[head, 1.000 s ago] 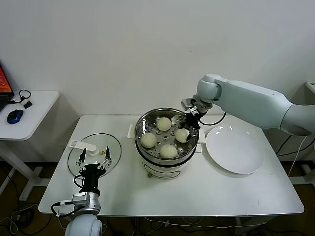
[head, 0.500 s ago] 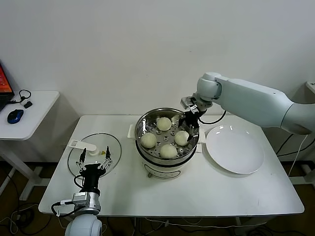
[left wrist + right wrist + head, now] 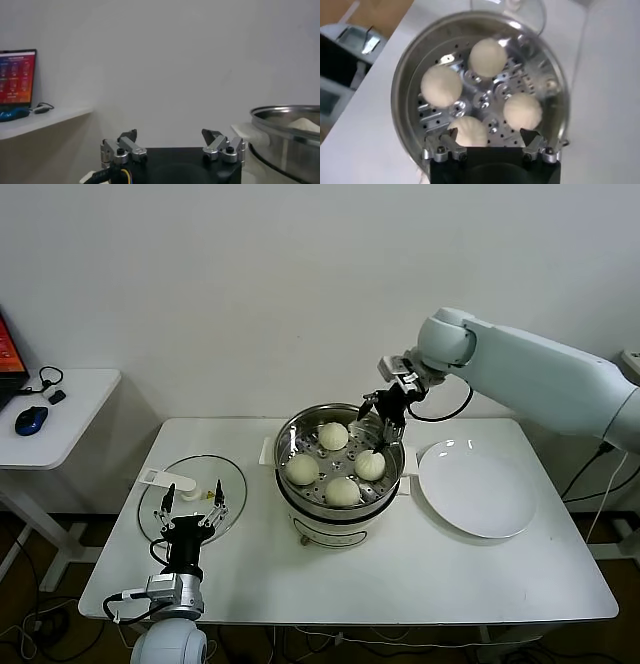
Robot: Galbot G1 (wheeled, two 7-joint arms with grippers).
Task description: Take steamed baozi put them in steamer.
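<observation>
Several cream-white steamed baozi (image 3: 343, 491) (image 3: 441, 86) lie on the perforated floor of the shiny steel steamer (image 3: 290, 434) (image 3: 402, 85) at the table's middle. My right gripper (image 3: 383, 412) (image 3: 489, 135) hangs open above the steamer's far right rim, holding nothing. The baozi nearest to it (image 3: 370, 465) (image 3: 468, 131) rests free on the basket floor. My left gripper (image 3: 190, 499) (image 3: 171, 135) stays parked and open at the front left, pointing up; past it, the left wrist view shows the steamer's side (image 3: 285, 130).
A white plate (image 3: 478, 487) lies to the right of the steamer. A flat glass lid (image 3: 230, 484) with a white handle lies on the left, under my left gripper. A side table (image 3: 70, 409) with a mouse stands farther left.
My right gripper opened and let go of the baozi on the steamer's right side. It then rose out of the pot toward the back right. The left arm has not moved.
</observation>
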